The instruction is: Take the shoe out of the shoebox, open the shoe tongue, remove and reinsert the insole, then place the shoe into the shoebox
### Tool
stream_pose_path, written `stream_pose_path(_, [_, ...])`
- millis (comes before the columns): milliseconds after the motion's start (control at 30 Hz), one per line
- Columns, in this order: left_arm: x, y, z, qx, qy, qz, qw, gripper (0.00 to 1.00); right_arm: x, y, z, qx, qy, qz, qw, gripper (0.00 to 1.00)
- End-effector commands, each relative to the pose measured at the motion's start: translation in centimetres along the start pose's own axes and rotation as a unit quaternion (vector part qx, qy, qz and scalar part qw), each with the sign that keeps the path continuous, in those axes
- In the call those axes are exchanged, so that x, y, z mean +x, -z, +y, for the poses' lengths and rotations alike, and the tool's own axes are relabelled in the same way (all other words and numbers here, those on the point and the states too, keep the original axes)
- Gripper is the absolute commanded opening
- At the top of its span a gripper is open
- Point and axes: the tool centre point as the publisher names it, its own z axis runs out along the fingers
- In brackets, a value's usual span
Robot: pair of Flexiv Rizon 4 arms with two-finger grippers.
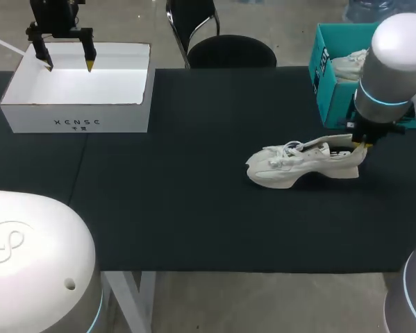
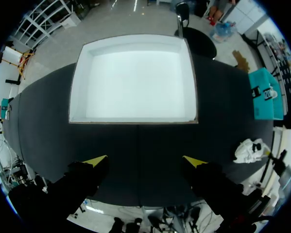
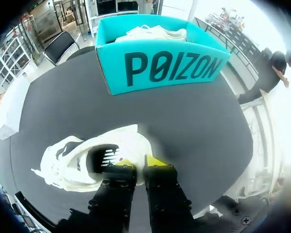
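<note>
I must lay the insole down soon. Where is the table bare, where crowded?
Bare: the table between the white box and the shoe, and the near strip before the shoe. Crowded: around the shoe's heel, where the right gripper and teal shoebox stand close.

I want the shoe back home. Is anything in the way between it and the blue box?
Only my right gripper and arm, at the shoe's heel; otherwise bare black table lies between the shoe and the teal shoebox. The box already holds another shoe.

The right gripper [image 3: 138, 163] is pinching the insole at the heel of the white shoe [image 3: 79, 158], which is lying near the teal shoebox [image 3: 160, 68].
</note>
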Motion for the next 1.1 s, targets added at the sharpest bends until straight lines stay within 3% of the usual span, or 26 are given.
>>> stream_pose_path(33, [0.0, 0.0, 0.0, 0.0, 0.0, 0.0, 1.0, 1.0, 1.3, -1.2, 0.3, 0.019, -0.001, -0.011, 1.0, 0.0])
stream_pose_path(467, [0.0, 0.0, 0.0, 0.0, 0.0, 0.0, 1.0, 1.0, 0.8, -2.3, -1.0, 0.062, -0.031, 0.007, 0.998, 0.0])
stream_pose_path(533, [0.0, 0.0, 0.0, 0.0, 0.0, 0.0, 1.0, 1.0, 0.8, -2.3, -1.0, 0.063, -0.03, 0.011, 0.998, 0.44])
stream_pose_path(567, [0.0, 0.0, 0.0, 0.0, 0.0, 0.0, 1.0, 1.0, 0.7, -2.1, -0.9, 0.061, -0.031, 0.014, 0.998, 1.0])
stream_pose_path(833, [0.0, 0.0, 0.0, 0.0, 0.0, 0.0, 1.0, 1.0, -1.6, 2.2, 1.3, 0.023, -0.025, 0.026, 0.999, 1.0])
stream_pose_path(900, [0.0, 0.0, 0.0, 0.0, 0.0, 0.0, 1.0, 1.0, -2.7, 3.4, 2.2, 0.025, -0.001, 0.027, 0.999, 1.0])
stream_pose_path(967, [0.0, 0.0, 0.0, 0.0, 0.0, 0.0, 1.0, 1.0, -3.9, 4.2, 3.3, 0.045, 0.061, 0.06, 0.995, 1.0])
stream_pose_path(1033, [0.0, 0.0, 0.0, 0.0, 0.0, 0.0, 1.0, 1.0, -4.9, 4.5, 4.2, 0.078, 0.17, 0.128, 0.974, 1.0])
stream_pose_path(1100, [0.0, 0.0, 0.0, 0.0, 0.0, 0.0, 1.0, 1.0, -5.9, 4.4, 4.1, 0.109, 0.306, 0.161, 0.932, 1.0])
